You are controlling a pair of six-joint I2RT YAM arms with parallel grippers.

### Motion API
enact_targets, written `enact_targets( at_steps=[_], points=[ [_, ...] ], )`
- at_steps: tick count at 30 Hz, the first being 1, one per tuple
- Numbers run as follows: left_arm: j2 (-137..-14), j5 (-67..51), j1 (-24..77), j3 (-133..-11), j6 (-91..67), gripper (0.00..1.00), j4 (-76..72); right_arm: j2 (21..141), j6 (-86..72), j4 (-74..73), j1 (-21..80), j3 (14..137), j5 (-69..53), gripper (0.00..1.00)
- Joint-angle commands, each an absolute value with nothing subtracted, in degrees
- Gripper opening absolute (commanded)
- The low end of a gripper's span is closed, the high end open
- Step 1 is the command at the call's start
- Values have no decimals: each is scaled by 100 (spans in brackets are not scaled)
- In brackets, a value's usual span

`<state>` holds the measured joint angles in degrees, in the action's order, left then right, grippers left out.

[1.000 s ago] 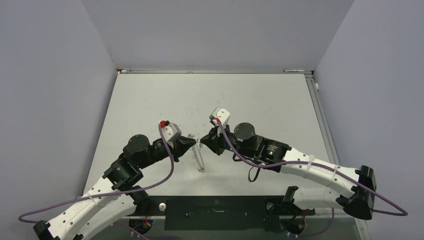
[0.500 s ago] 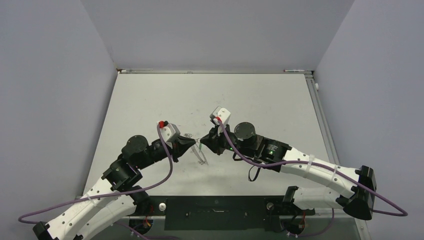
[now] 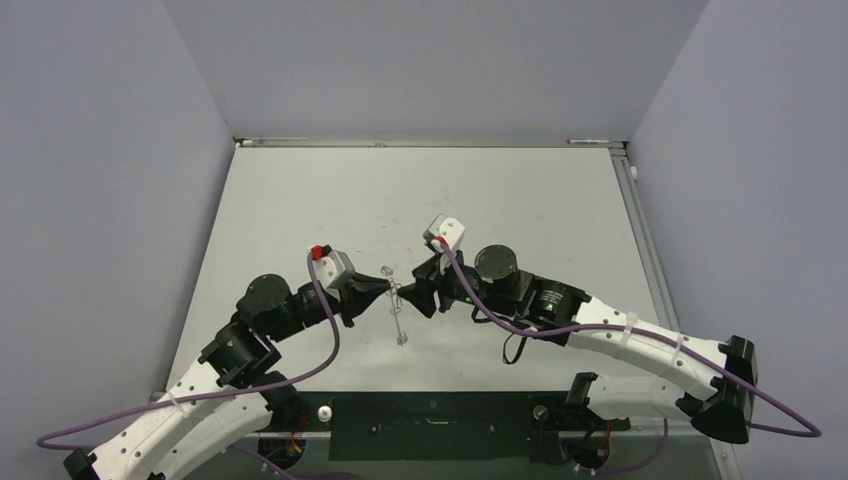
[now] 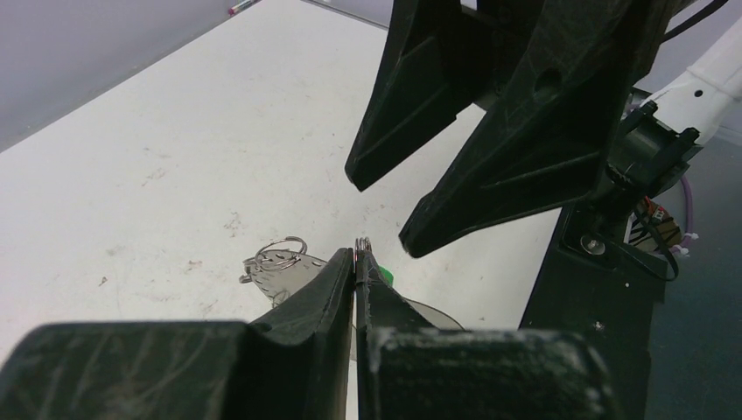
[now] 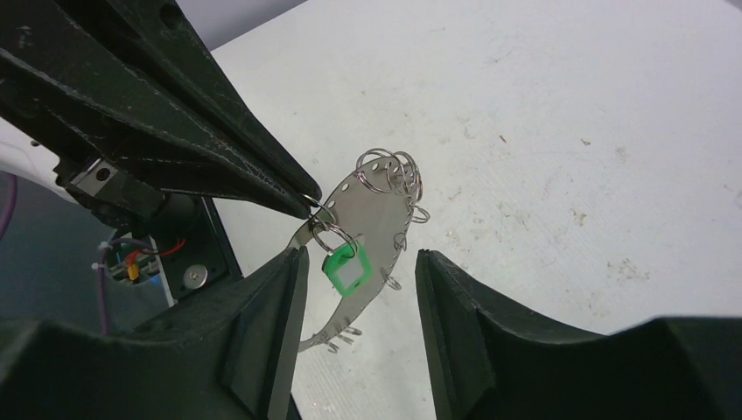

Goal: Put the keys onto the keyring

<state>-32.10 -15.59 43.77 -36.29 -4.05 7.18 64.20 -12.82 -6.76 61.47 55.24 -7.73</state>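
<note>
The keyring (image 5: 372,210) is a flat grey metal ring with small wire loops along its rim, held above the table. My left gripper (image 4: 359,254) is shut on its rim, and a wire loop pokes out at the fingertips. The green key (image 5: 344,270) hangs from a loop right by that grip, with a sliver of the key (image 4: 382,276) showing beside my left finger. My right gripper (image 5: 360,256) stands open with the key hanging free between its fingers, touching neither. In the top view, the two grippers (image 3: 385,292) (image 3: 412,292) meet tip to tip over the ring (image 3: 399,320).
The white table (image 3: 520,200) is scuffed, with grey walls at the back and sides. A black base bar (image 3: 430,425) runs along the near edge between the arm mounts. Purple cables trail from both wrists.
My right gripper has opened and let go of the green key, which now hangs from the ring. Both grippers and the ring stayed nearly in place.
</note>
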Motion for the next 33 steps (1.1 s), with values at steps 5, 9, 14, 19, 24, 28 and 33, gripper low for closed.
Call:
enact_targets(
  at_steps=[5, 9, 14, 19, 24, 28, 33],
  points=[
    [-2795, -2106, 4302, -3507, -523, 0, -180, 5333, -484, 31, 6117, 5267, -994, 48],
    [-2586, -2573, 4252, -3393, -726, 0, -541, 5001, 100, 546, 6117, 4904, -1672, 45],
    [-2309, -3229, 4082, -3129, -1230, 0, -1355, 4693, 673, 1438, 6117, 4200, -2374, 41],
    [-2250, -3704, 3977, -2970, -1528, 0, -1841, 4894, 700, 1737, 6119, 4187, -3180, 38],
    [-2278, -3885, 3964, -2945, -1611, 0, -1996, 5124, 612, 1931, 6126, 4292, -3553, 36],
    [-2253, -3886, 3942, -2936, -1635, 0, -2021, 5317, 488, 1977, 6129, 4420, -3666, 33],
    [-2235, -3887, 3913, -2936, -1637, 0, -2023, 5502, 333, 2141, 6168, 4474, -3658, 31]
  ],
)
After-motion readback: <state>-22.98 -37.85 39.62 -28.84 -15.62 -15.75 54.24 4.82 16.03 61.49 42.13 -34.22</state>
